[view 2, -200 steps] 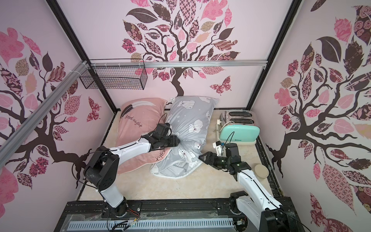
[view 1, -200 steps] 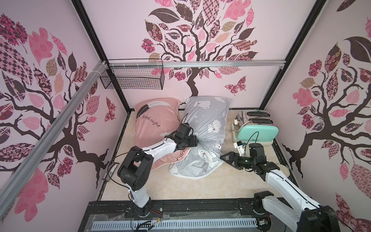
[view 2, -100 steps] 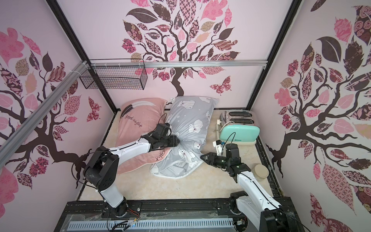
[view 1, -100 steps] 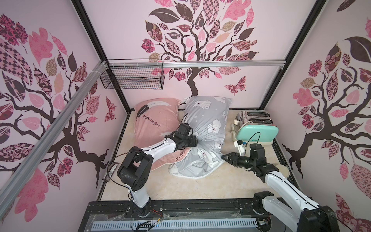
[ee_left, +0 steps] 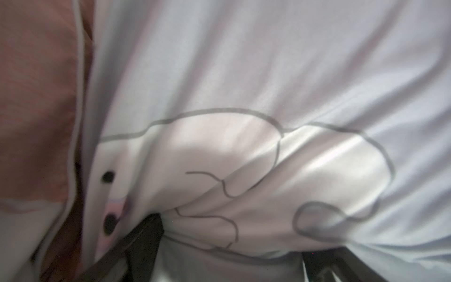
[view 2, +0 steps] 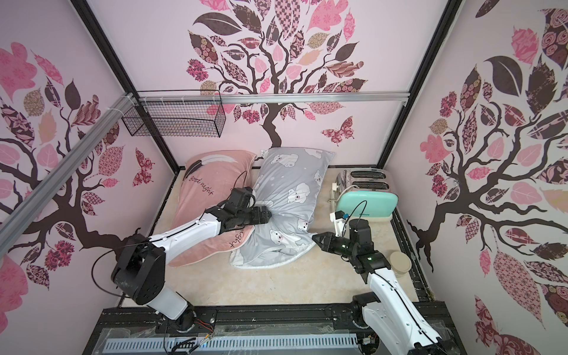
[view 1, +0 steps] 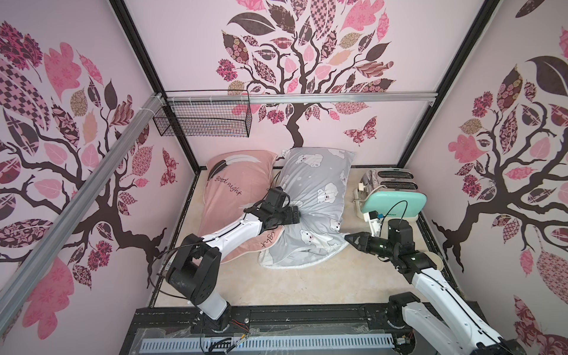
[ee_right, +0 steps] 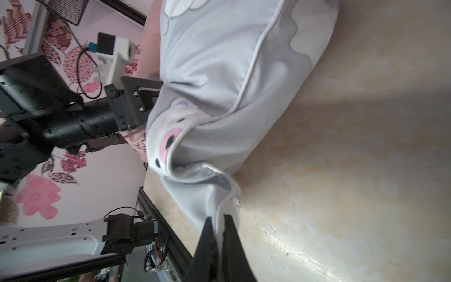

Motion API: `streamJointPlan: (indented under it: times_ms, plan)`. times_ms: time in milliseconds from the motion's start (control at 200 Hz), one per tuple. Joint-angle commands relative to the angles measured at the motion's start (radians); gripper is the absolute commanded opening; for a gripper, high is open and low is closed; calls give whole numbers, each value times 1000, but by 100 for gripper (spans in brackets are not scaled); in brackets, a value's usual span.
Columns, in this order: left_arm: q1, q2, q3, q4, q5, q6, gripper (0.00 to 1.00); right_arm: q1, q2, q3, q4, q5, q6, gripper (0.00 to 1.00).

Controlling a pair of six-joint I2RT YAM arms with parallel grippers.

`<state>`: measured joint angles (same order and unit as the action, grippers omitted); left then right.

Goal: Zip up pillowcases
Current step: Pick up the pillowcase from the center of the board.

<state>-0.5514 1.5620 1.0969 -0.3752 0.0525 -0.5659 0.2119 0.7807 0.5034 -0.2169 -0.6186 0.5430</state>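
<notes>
Now | right gripper (ee_right: 217,218): fingers pinched shut on the piped near edge of grey pillow (view 1: 319,184), lower centre-right in both top views | left gripper (view 1: 298,215): fingers spread wide, pressed into grey pillow's middle, fabric puckered | pink pillow (view 1: 236,184): frame-left of grey, touching it, upper centre, partly under left arm (view 1: 233,230)

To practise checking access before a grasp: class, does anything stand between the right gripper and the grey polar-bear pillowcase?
Nothing visible does. The right gripper is shut directly on the grey pillowcase, pinching its loose piped edge at the near corner, with only bare tabletop beside it.
</notes>
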Motion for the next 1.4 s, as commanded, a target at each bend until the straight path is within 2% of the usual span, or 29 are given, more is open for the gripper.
streamJointPlan:
  times_ms: [0, 165, 235, 295, 355, 475, 540, 640, 725, 855, 1055, 1215, 1396]
  plan:
    - [43, -124, -9, -145, -146, 7, 98, 133, -30, 113, -174, 269, -83, 0]
    - [24, -328, -47, -236, -147, -1, 98, 489, 67, 206, -259, 730, -59, 0]
    - [-2, -370, -63, -253, -145, -13, 95, 570, 172, 218, -277, 827, -45, 0]
    - [-56, -375, -63, -274, -141, -31, 89, 572, 243, 230, -284, 803, -37, 0]
    - [-131, -366, -82, -269, -117, -77, 80, 570, 232, 206, -220, 763, -27, 0]
    - [-252, -344, -251, 23, 38, -237, 60, 556, 147, 165, -121, 678, -19, 0]
    - [-316, -298, -269, 84, 36, -277, 50, 554, 143, 175, -139, 631, -35, 0]
    - [-383, -243, -264, 162, 56, -320, 42, 549, 133, 162, -145, 590, -39, 0]
    - [-410, -220, -300, 322, 119, -400, 40, 516, 112, 140, -131, 518, -25, 0]
    - [-429, -195, -327, 465, 127, -489, 36, 439, 71, 99, -69, 364, 13, 0]
    - [-438, -114, -345, 672, 177, -595, 33, 430, 60, 53, 13, 270, 72, 0]
    - [-447, -71, -339, 694, 177, -607, 33, 426, 48, 40, 34, 261, 96, 0]
    - [-454, -101, -381, 706, 160, -626, 25, 381, 28, 14, 47, 257, 160, 0]
